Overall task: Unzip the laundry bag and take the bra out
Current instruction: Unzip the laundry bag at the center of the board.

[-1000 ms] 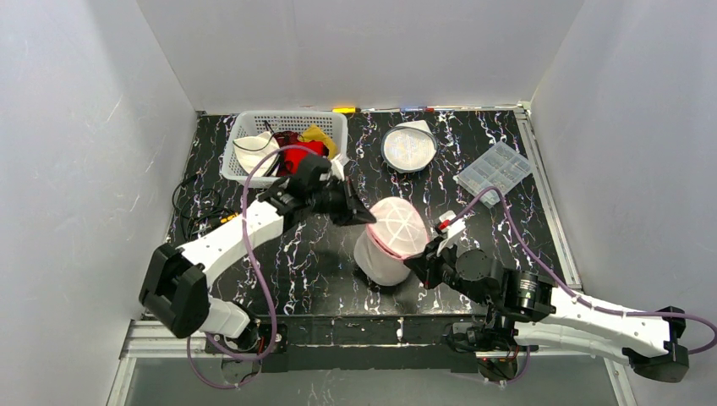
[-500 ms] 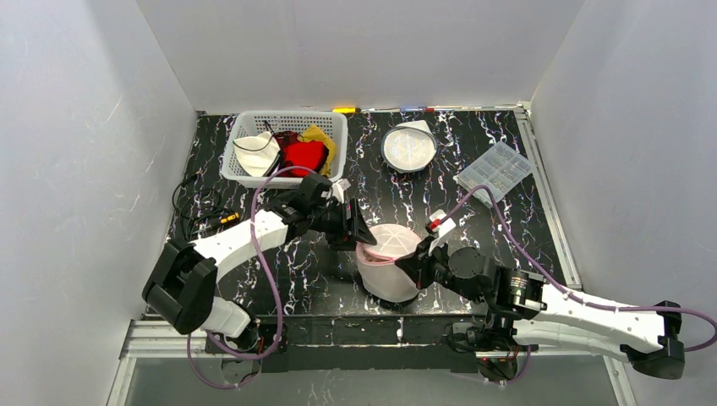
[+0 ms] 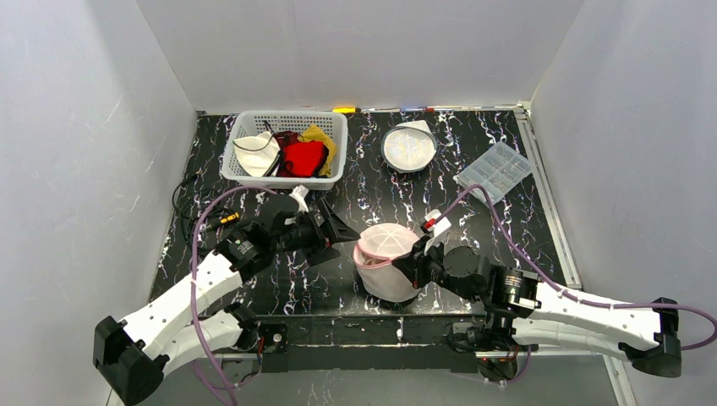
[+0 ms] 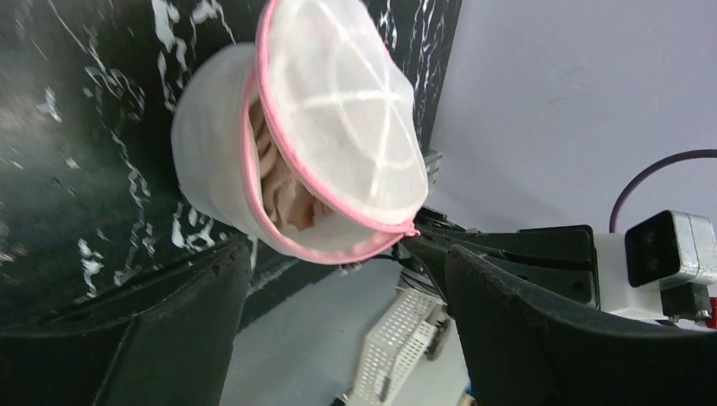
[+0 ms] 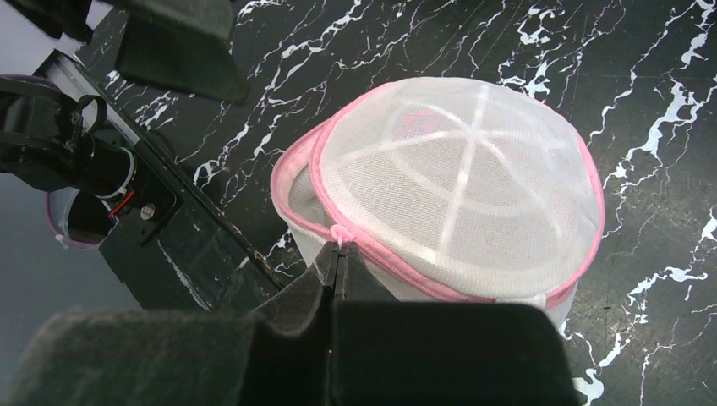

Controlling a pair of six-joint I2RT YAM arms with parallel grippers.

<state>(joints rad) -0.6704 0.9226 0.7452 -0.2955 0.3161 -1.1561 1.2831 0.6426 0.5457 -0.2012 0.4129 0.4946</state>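
Note:
The laundry bag [image 3: 385, 260] is a round white mesh pouch with a pink zipper, standing near the table's front edge. Its zipper is partly undone, and the lid [image 4: 338, 110] gapes on the side facing my left arm. Beige fabric of the bra [image 4: 283, 190] shows through that gap. My left gripper [image 3: 342, 237] is open just left of the bag and holds nothing; in the left wrist view the left gripper [image 4: 347, 254] frames the bag's opening. My right gripper [image 5: 338, 251] is shut on the pink zipper pull [image 5: 340, 234] at the bag's near side.
At the back left stands a white basket [image 3: 241, 127] of clothes. A round dish [image 3: 408, 145] and a clear plastic box [image 3: 495, 169] lie at the back right. Loose cables [image 3: 190, 207] trail by the left wall.
My left gripper opened, released the bag's lid and drew back to the left and nearer. The bag sank and shifted slightly nearer. The right gripper stayed shut on the zipper pull.

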